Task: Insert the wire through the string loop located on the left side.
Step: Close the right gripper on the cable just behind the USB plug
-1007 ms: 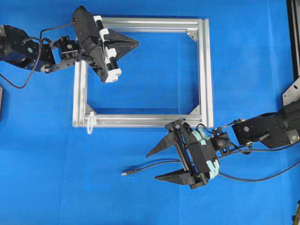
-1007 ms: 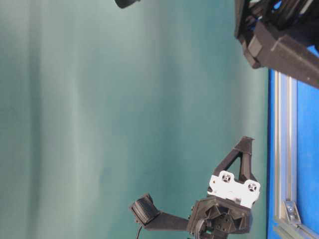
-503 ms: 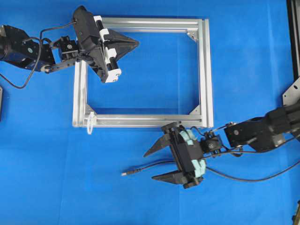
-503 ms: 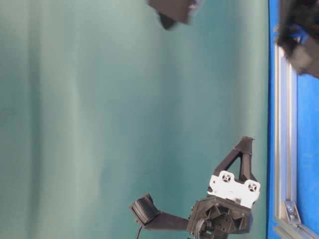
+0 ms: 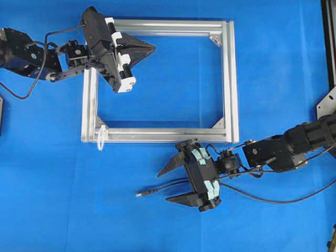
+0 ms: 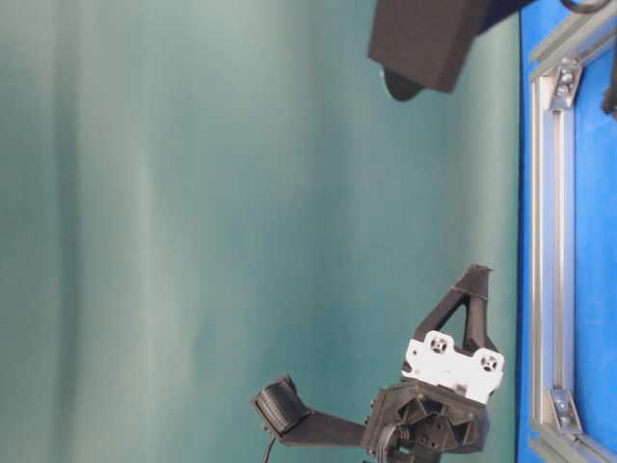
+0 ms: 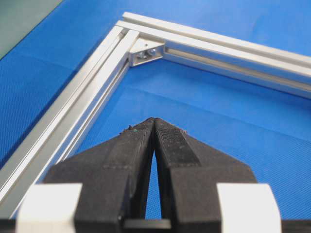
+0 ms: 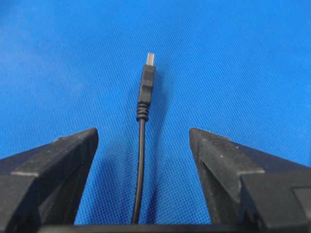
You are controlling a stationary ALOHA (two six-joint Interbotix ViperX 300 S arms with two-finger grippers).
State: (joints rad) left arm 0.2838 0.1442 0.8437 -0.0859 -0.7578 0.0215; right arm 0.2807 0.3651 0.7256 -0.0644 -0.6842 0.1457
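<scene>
The wire (image 5: pixel 165 187) lies on the blue mat below the frame, now straddled by the wide-open right gripper (image 5: pixel 169 185) that has advanced, probably to grasp it.

L gripper (image 5: pixel 151 49) has its fingertips pressed together, nothing between them; its arm reaches in from the left edge (overhead view). R gripper (image 5: pixel 164 186) has jaws spread wide, tips pointing left, arm stretched in from the right edge, wrist low.
</scene>
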